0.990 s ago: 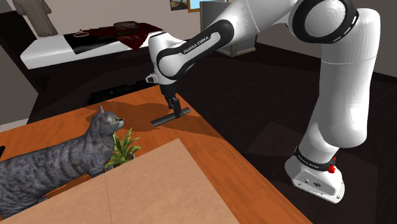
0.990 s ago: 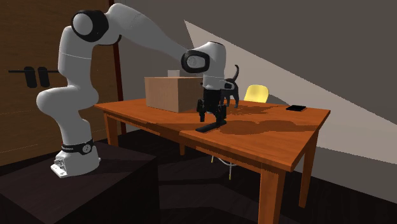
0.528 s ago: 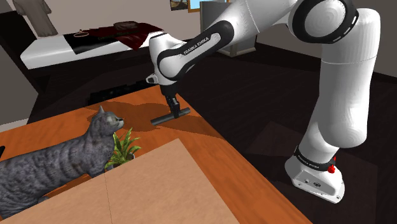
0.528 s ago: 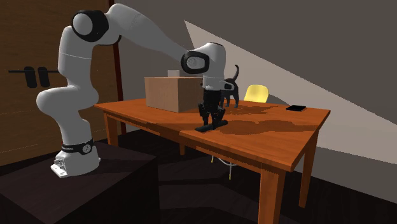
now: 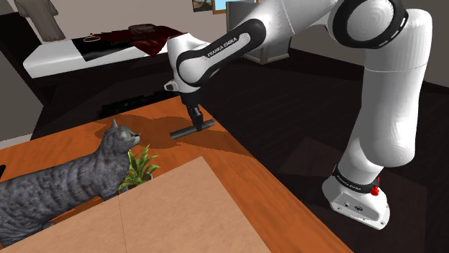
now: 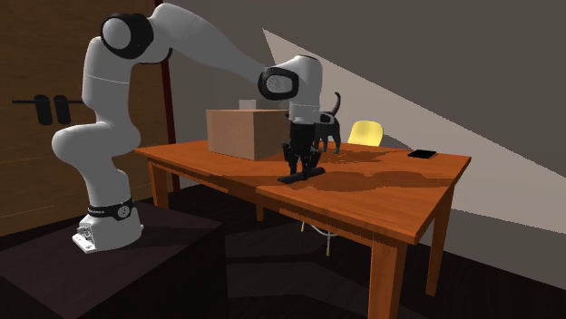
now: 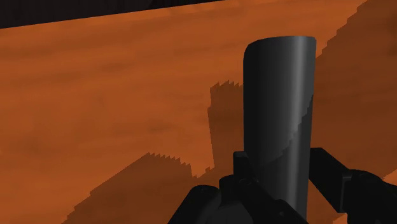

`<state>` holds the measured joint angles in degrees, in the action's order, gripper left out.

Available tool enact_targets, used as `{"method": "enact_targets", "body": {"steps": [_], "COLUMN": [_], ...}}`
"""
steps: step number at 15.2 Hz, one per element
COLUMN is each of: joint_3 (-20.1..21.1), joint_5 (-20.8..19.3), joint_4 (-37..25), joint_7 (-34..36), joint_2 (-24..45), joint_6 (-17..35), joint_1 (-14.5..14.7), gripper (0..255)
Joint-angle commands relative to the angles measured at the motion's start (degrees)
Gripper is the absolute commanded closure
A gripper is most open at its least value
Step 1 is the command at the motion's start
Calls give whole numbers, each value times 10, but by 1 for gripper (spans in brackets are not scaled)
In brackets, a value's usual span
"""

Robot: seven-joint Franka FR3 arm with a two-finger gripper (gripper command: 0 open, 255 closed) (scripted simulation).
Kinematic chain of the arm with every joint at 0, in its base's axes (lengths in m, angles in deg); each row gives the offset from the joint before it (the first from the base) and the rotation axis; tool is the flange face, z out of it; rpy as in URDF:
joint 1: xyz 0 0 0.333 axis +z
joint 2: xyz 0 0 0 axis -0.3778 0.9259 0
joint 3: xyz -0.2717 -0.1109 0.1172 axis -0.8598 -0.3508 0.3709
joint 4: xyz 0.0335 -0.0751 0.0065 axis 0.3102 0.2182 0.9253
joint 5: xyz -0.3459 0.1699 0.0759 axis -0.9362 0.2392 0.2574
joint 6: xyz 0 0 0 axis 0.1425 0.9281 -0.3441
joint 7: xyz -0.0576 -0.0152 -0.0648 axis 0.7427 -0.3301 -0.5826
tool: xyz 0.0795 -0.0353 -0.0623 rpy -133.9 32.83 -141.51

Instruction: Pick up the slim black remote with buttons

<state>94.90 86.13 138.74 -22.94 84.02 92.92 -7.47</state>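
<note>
Remote (image 5: 193,130), slim and black, is pinched at its middle by the pincer (image 5: 193,123), one finger pressed to each long side. The wrist view shows its shadow cast apart on the wood, so it seems to hang just clear of the surface (image 5: 216,154). That surface is an orange-brown wooden table in a dim room with a dark floor (image 5: 288,122). Beyond the table in the shoulder view is a bed (image 5: 65,54) with a white sheet and a dark red cover. The remote is near the long edge that faces the arm's stand, with bare wood all round it. In the second exterior view a small flat black thing (image 6: 423,154) lies well apart, near the far corner at that view's right. A grey tabby cat (image 5: 72,180) and a small green plant (image 5: 140,169) stand further in, beside a closed brown box (image 5: 180,215); what it holds cannot be seen.
</note>
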Motion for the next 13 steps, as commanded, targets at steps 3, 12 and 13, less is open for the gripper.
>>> {"method": "enact_targets", "body": {"steps": [3, 12, 13], "joint_3": [1, 1, 1], "joint_5": [2, 4, 4], "joint_4": [-18, -60, -60], "joint_7": [0, 0, 0], "joint_2": [-10, -26, -26], "joint_6": [-28, -86, -86], "joint_1": [0, -1, -1], "gripper": [255, 255, 255]}}
